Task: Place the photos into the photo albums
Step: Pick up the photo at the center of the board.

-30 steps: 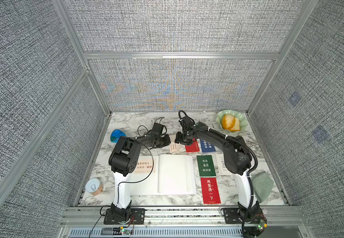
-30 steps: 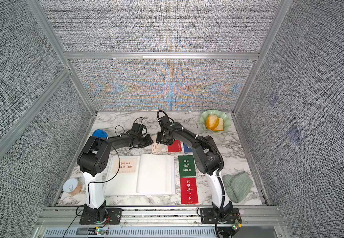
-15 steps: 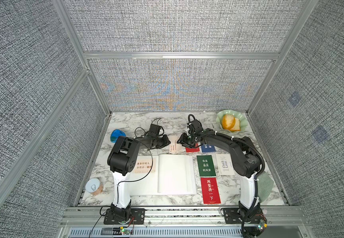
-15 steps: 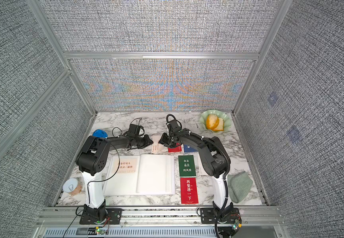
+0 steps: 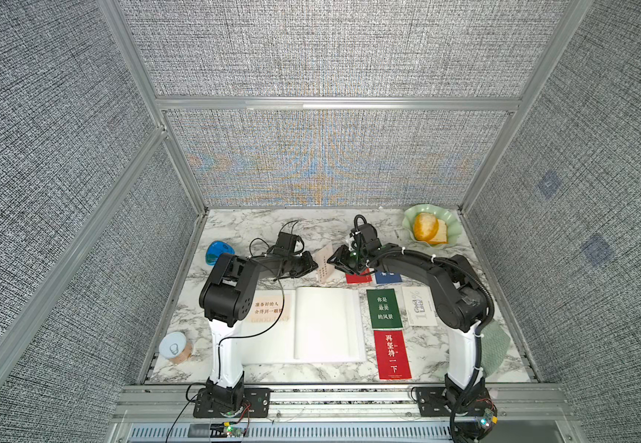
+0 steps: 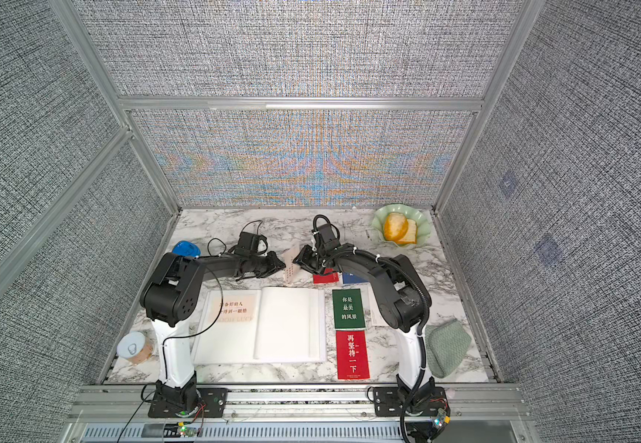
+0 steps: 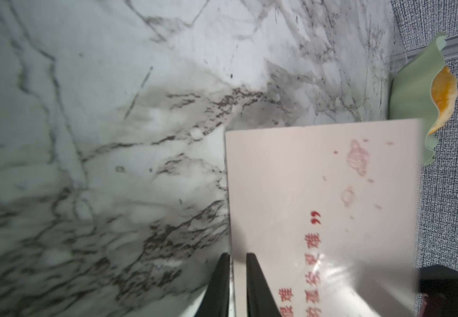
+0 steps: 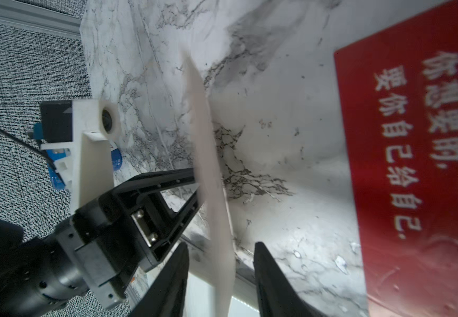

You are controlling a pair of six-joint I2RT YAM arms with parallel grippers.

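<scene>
my left gripper point(image 7: 237, 255) pinched the cream card point(image 7: 323, 192) by one edge, raised beyond the open album point(image 5: 326, 322). my right gripper point(image 8: 221, 244) stood partly open, jaws either side of that card.

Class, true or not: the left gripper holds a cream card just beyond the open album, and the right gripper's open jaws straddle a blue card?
No: the right gripper, jaws open, straddles that same cream card, as the right wrist view shows. The left gripper holds it beyond the open album.
</scene>
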